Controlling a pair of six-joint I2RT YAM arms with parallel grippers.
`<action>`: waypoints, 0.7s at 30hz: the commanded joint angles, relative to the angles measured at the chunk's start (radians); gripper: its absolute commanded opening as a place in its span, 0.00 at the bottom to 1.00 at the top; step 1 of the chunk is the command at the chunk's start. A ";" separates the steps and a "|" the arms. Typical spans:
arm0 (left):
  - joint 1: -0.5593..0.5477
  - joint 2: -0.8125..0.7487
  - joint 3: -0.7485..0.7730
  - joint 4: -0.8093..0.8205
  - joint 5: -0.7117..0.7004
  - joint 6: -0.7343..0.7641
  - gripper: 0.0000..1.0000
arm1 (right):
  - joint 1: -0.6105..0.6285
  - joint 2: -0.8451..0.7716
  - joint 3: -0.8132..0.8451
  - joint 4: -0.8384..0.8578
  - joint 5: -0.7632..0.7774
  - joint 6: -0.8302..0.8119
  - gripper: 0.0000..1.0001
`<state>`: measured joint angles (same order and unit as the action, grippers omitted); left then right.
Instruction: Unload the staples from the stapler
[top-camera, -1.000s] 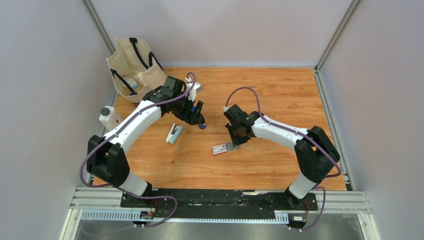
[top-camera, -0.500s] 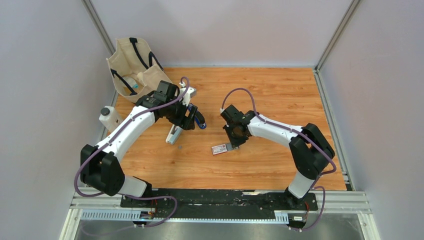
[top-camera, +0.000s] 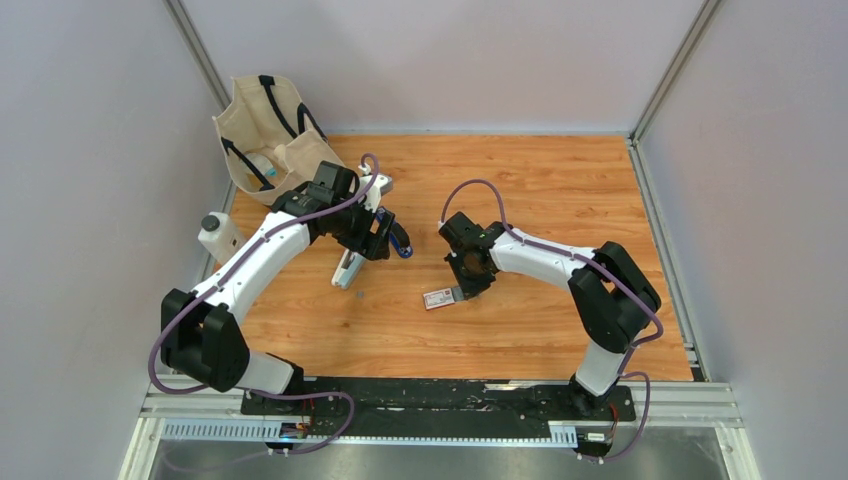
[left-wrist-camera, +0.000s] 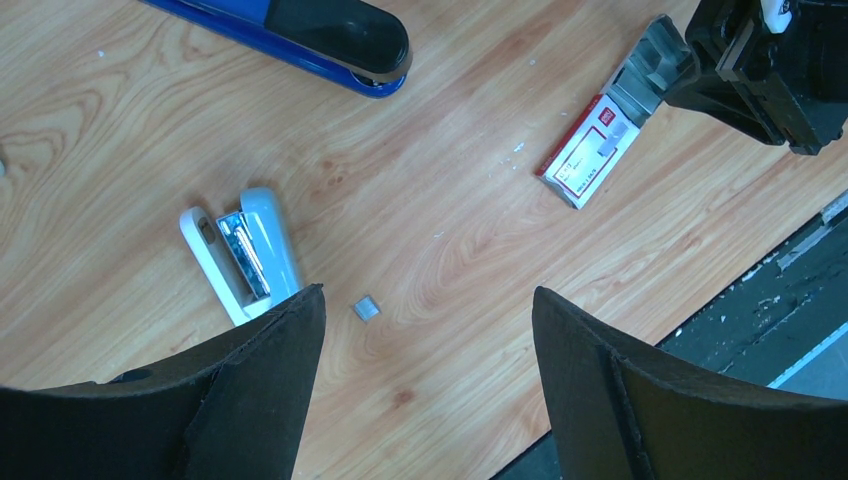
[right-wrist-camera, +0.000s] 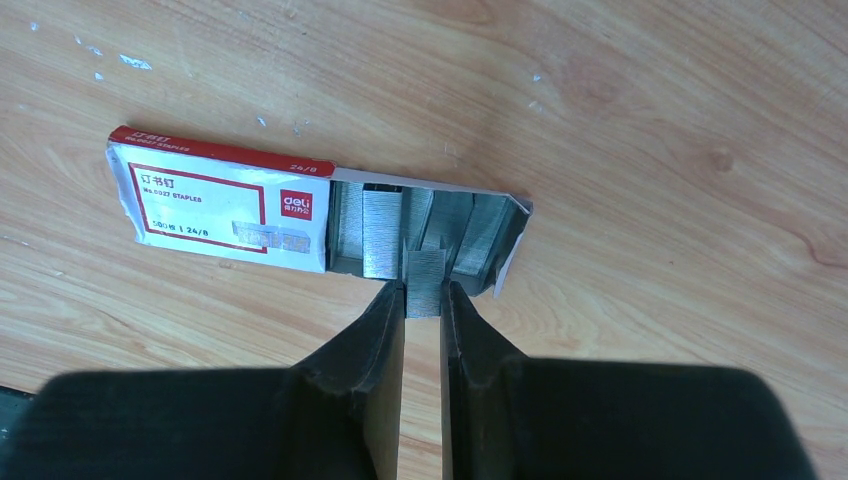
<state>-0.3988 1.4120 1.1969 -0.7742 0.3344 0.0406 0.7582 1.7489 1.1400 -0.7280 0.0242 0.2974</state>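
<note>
Left gripper (left-wrist-camera: 425, 300) hangs wide open and empty over the stapler (left-wrist-camera: 243, 255), which lies opened up on the table (left-wrist-camera: 450, 200), left of centre, one end hidden behind a finger. A loose staple block (left-wrist-camera: 365, 308) sits just beside it. Over on the right, the right gripper (right-wrist-camera: 423, 300) is pinched almost closed on a staple strip (right-wrist-camera: 424, 268) at the open tray of the red-and-white box (right-wrist-camera: 225, 205). The blue stapler (left-wrist-camera: 300, 30) lies apart, farther back.

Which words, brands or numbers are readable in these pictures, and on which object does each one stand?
"deli": white letters on the red patch of the box, right wrist view.
"STAPLES": on the box label, after a "No." number that is too blurred to read.
"订书钉": top line of the same label.
"24/6" or "24/8": on the red edge of the box; the last digit is unclear.
Bottom line of the label: "500枚", then the same "24/" number.
On the stapler: nothing readable.
</note>
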 joint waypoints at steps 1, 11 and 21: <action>0.002 -0.021 0.020 0.004 0.006 0.018 0.83 | 0.004 0.003 0.037 0.002 -0.007 -0.015 0.15; 0.003 -0.022 0.016 0.006 -0.001 0.021 0.83 | 0.004 0.009 0.044 0.006 -0.007 -0.015 0.21; 0.002 -0.018 0.023 0.004 0.003 0.019 0.83 | 0.004 0.003 0.044 0.004 -0.007 -0.020 0.27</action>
<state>-0.3988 1.4120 1.1969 -0.7742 0.3309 0.0406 0.7582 1.7512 1.1511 -0.7280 0.0238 0.2909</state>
